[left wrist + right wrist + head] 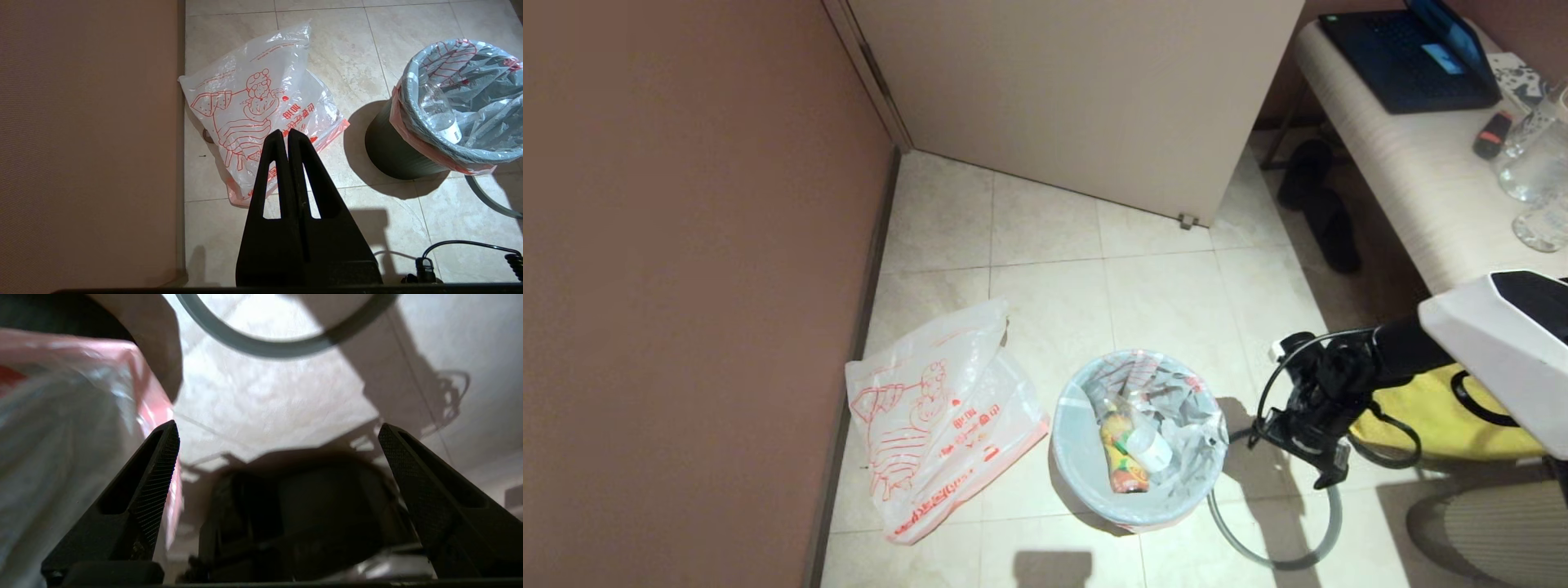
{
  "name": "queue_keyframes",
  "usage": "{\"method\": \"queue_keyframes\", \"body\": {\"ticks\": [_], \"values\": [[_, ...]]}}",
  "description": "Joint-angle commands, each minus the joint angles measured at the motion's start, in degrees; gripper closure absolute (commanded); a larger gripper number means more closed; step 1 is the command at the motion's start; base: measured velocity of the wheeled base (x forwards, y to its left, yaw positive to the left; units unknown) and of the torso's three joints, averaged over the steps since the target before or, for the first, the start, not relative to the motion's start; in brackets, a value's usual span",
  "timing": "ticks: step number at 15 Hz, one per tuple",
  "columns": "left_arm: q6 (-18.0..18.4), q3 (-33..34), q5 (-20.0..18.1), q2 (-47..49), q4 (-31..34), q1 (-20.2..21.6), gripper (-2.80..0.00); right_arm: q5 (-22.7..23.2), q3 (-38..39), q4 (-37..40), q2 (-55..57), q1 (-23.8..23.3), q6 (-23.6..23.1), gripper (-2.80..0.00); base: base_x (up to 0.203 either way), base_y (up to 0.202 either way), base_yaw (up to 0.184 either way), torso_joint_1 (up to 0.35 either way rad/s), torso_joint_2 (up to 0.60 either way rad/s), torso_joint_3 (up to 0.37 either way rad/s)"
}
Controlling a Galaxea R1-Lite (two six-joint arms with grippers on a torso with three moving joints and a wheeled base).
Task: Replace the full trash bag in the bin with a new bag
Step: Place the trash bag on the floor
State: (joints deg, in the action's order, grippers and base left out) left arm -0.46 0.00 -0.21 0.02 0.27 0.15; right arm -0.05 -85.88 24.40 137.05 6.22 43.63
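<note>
Head view: right pincer (1327,457) open, empty, just beside full trash bag (1143,433) in bin (392,155); new bag (261,122), red "加油" print, left of bin.

Readable text only on the new bag (261,118): red characters beside the cartoon figure, the two big ones read "加油" in left wrist view. Smaller red line next to them + more print along the pink band, too small to read. Red print on the full trash bag (461,77) illegible. Bottle (439,110) label and laptop (1413,57) screen: nothing legible.
</note>
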Motion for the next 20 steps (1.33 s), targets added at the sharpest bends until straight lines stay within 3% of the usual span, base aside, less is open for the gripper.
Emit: {"method": "queue_keyframes", "body": {"ticks": [1, 2, 9, 15, 20], "values": [[-0.03, 0.00, 0.03, 0.06, 0.00, 0.03, 0.00, 2.02, 0.86, 3.28, -0.08, -2.58, -6.22, -2.80, 0.000, 0.000, 0.000, 0.000, 0.00, 0.000], [-0.04, 0.00, 0.00, 0.06, 0.00, 0.01, 0.00, 2.20, 0.58, 4.09, 1.38, -2.72, -7.68, -2.80, 0.000, 0.000, 0.000, 0.000, 0.00, 0.000], [-0.02, 0.00, 0.03, 0.06, 0.00, 0.03, 0.00, 1.59, 4.40, 2.03, -0.44, 8.45, -7.92, -2.80, 0.000, 0.000, 0.000, 0.000, 0.00, 0.000], [0.01, 0.00, 0.00, 0.06, 0.00, 0.03, 0.00, 0.13, -10.51, 2.22, 3.96, 9.51, -8.01, -2.80, 0.000, 0.000, 0.000, 0.000, 0.00, 0.000], [-0.04, 0.00, 0.01, 0.06, 0.00, 0.03, 0.00, 0.04, -23.45, 1.93, 6.09, 5.91, -7.97, -2.80, 0.000, 0.000, 0.000, 0.000, 0.00, 0.000]]}}
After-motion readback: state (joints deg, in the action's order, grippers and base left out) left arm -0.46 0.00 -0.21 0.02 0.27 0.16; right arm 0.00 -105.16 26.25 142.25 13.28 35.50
